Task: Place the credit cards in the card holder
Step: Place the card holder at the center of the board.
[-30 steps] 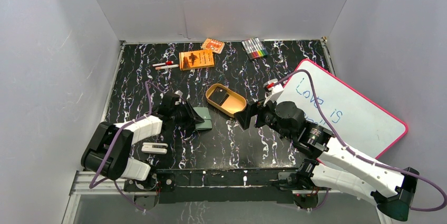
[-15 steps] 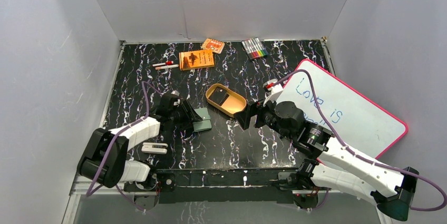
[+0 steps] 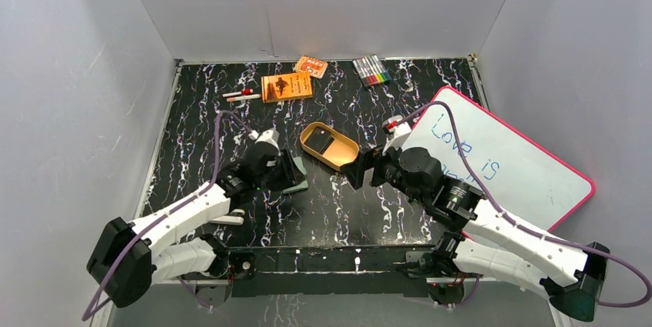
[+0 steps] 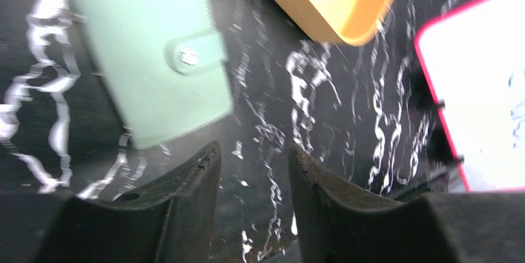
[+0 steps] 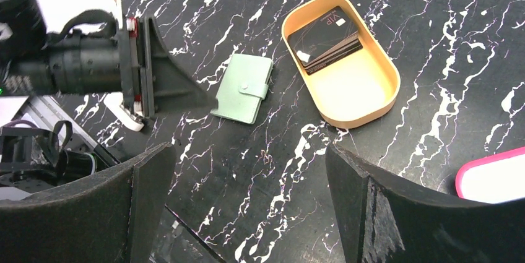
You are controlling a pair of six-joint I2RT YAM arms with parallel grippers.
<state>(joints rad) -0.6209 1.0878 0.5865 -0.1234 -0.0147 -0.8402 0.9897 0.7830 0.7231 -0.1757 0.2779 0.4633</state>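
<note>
The card holder [image 3: 297,174] is a small sage-green wallet. It lies flat and folded shut, with its tab and silver snap across the front. It sits on the black marbled table [image 3: 338,211] just to the left of the golden oval tin [image 3: 350,159], slightly nearer the arm bases and apart from the tin. The credit cards [image 5: 325,36] are a short stack of dark, thin rectangles. They lie inside the tin at its far-left end, and the rest of the tin floor is bare.

The left gripper [image 4: 254,150] is on the side of the wallet away from the tin and is raised above the table. Its fingers are partly apart with only tabletop between them, so it holds nothing. Its fingertips hover clear of the wallet and do not touch it. The right gripper [image 5: 247,151] hangs above the tin's near-right end with its jaws spread wide and empty, and both tin and wallet show in the gap.

To the right of the tin a pink-rimmed whiteboard [image 3: 523,165] with blue writing lies tilted. Beyond the tin, toward the back wall, are an orange booklet [image 3: 286,86], a small orange packet [image 3: 311,66], a row of coloured markers [image 3: 371,70] and two pens [image 3: 241,95]. Nothing lies between the wallet and the tin.
</note>
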